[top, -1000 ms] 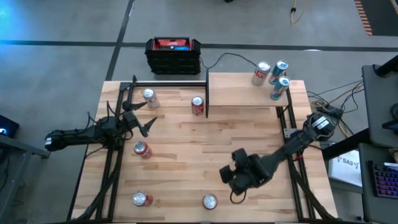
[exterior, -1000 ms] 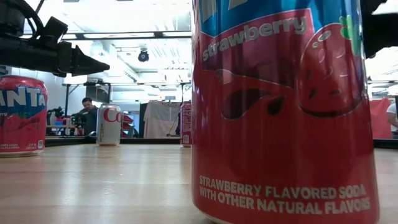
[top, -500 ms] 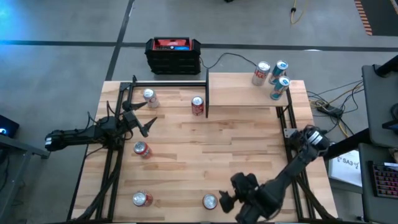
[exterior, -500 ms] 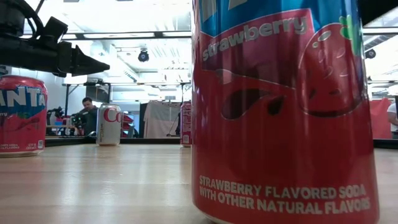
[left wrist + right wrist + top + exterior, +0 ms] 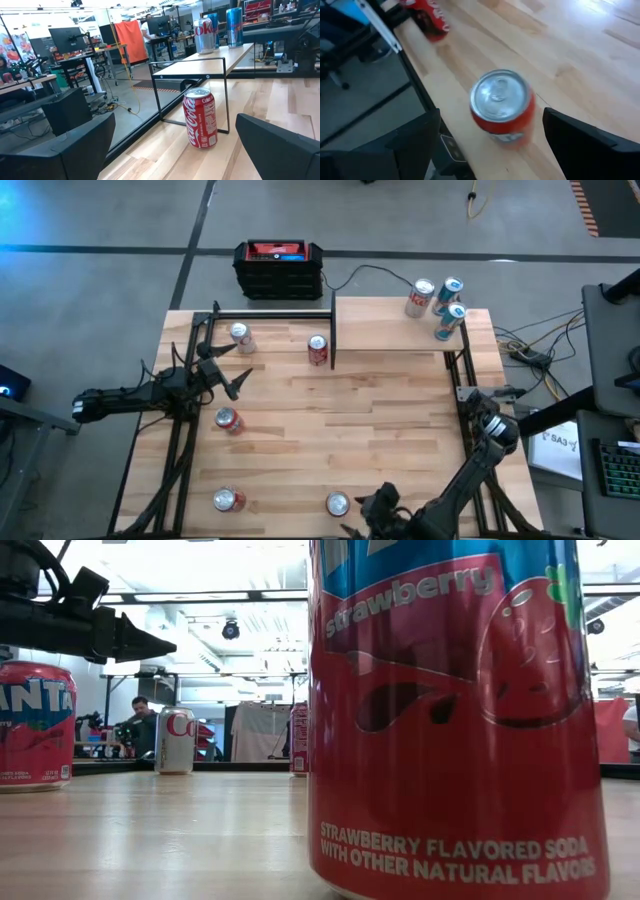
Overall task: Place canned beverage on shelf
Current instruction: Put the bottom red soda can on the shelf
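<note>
At the bottom edge of the high view, the right gripper (image 5: 372,518) hangs with jaws apart beside a red strawberry soda can (image 5: 337,504), standing close to the table's edge. A clumsy approach might knock it over the edge. The pale wood shelf (image 5: 390,325) sits upper right, well apart. The left gripper (image 5: 232,375) waits mid-left, jaws apart, empty.

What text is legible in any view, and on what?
"strawberry", "STRAWBERRY FLAVORED SODA WITH OTHER NATURAL FLAVORS": near red can, low view.
"ANTA": red can at the low view's left edge, cut off.
"Co": silver can, partly hidden.
"Coca-Cola": red can, left wrist view.
"oke": silver can on the shelf.
High view: labels too small.
</note>
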`<state>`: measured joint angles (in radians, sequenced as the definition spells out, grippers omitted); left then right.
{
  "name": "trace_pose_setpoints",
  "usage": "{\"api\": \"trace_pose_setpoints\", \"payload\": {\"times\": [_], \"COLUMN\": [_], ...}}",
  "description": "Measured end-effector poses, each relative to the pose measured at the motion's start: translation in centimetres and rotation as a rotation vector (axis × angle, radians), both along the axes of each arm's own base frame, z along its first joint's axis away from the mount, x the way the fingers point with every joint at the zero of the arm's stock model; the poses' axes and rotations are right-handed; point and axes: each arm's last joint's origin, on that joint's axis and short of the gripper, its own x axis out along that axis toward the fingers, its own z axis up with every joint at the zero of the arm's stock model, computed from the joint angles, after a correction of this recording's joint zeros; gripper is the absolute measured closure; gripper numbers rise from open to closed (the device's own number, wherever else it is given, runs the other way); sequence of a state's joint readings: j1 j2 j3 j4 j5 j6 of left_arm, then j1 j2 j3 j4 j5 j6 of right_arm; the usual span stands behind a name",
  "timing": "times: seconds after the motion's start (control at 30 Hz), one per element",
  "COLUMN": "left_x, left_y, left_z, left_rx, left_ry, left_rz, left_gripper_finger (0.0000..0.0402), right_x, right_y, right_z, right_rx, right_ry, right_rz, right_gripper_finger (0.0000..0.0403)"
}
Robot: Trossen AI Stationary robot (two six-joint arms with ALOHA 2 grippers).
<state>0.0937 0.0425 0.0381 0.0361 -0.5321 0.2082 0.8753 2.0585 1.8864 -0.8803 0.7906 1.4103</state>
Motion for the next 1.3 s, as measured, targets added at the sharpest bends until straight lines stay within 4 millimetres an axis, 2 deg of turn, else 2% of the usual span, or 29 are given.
{"api": "trace_pose_setpoints", "payload": {"times": [0.13,0.3,0.6,1.13,1.3], "left_x": [0.0,0.0,0.0,0.0,0.0], "left_y": [0.0,0.0,0.0,0.0,0.0], "left_z": [0.0,0.0,0.0,0.0,0.0], "left_rx": [0.000,0.000,0.000,0.000,0.000], "left_ry": [0.000,0.000,0.000,0.000,0.000], "left_rz": [0.000,0.000,0.000,0.000,0.000], "left_gripper_finger": [0.0003,0.0003,0.0003,0.0003,0.0003], "right_x": [1.0,1.6,1.4,2.2,2.5], "right_y": [1.1,1.8,1.1,0.1,-0.4], "right_z": [-1.0,-1.3,-2.4,-3.8,-4.5], "right_rx": [-0.087,-0.128,-0.122,-0.182,-0.196], "right_ry": [0.008,-0.013,-0.017,0.033,0.047], "right_rz": [0.050,0.057,-0.046,-0.050,-0.060], "right_gripper_finger": [0.0068,0.0069,0.0069,0.0068,0.0051]}}
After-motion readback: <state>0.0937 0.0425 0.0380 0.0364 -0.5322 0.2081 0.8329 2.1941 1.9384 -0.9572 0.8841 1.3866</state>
